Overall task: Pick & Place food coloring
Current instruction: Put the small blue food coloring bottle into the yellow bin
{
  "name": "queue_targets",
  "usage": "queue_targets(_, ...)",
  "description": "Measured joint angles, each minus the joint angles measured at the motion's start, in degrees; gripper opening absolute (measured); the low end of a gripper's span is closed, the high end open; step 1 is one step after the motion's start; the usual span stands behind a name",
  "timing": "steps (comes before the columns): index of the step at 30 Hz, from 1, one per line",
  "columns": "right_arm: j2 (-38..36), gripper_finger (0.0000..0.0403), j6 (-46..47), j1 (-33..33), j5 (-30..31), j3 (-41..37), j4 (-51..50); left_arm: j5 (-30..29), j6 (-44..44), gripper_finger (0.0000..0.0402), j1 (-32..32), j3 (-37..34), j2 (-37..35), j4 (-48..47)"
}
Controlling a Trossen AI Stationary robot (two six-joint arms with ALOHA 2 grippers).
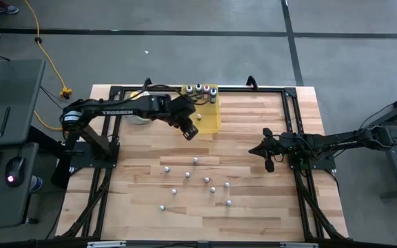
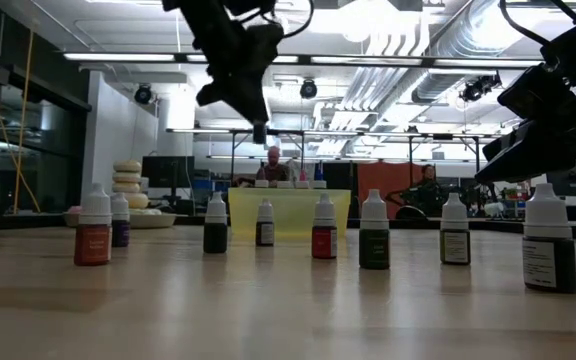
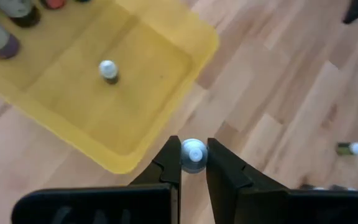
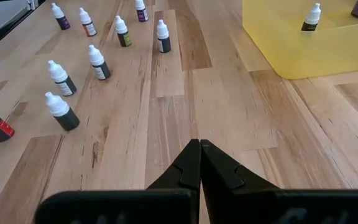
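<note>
We are carrying a dropper bottle in the left pincer, clamped on its cap, hovering just past the yellow tray at its 7 o'clock corner; next we are needing to move over the tray and release; the right pincer is waiting shut at 3 o'clock on the desk.

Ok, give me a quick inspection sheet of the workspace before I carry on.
Surface: wooden table, bare between items.
Job's things: loose bottles standing mid-table; one small bottle and larger ones in the yellow tray.
Clutter: stacked donuts on a plate beside the tray.
Grippers: left gripper shut on a white-capped bottle just outside the tray; right gripper shut, empty, waiting.
Cables: yellow cable on the floor.
Surroundings: people seated far behind.
</note>
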Motion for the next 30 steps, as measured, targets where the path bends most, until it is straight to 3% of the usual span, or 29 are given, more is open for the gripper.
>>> queue_targets(8,0.00,0.0000,0.00,0.02,0.00,0.00,0.00,-4.11,3.41,0.0031,5.36,-0.42,2.21,5.63)
queue_targets(20,0.00,0.0000,0.00,0.02,0.00,0.02,0.00,-3.24,9.16,0.0040,12.02,-0.35,10.94,16.10)
queue_targets(30,0.00,0.0000,0.00,0.00,0.00,0.02,0.00,1.39,22.47,0.0036,12.53,-0.42,17.51,23.02)
